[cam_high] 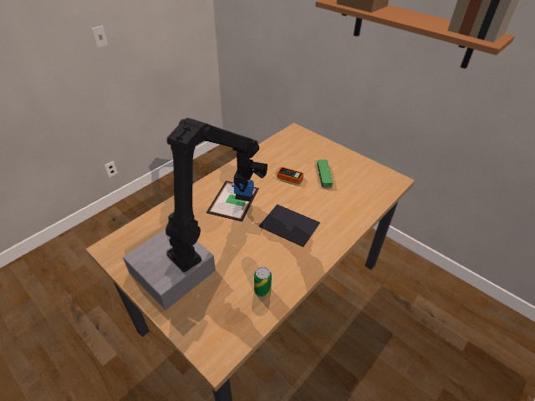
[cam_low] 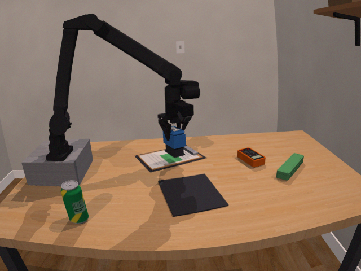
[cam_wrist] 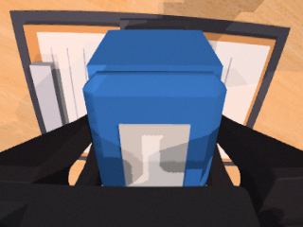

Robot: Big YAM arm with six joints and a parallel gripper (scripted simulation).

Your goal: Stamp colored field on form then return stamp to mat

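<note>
My gripper [cam_low: 174, 129] is shut on the blue stamp [cam_low: 174, 140], upright with its black base pointing down. I hold it over the form on the clipboard [cam_low: 170, 159], with the base in the air, clear of the form. In the top view the stamp [cam_high: 246, 190] appears at the far end of the green field [cam_high: 235, 200]. In the wrist view the stamp [cam_wrist: 154, 113] fills the middle and hides the field; the clipboard [cam_wrist: 151, 76] shows around it. The black mat [cam_low: 192, 194] lies bare, nearer the front.
An orange meter [cam_low: 251, 157] and a green case [cam_low: 290, 166] lie to the right of the form. A green can [cam_low: 74, 201] stands at the front left. The arm's grey base block [cam_low: 58, 166] sits at the left.
</note>
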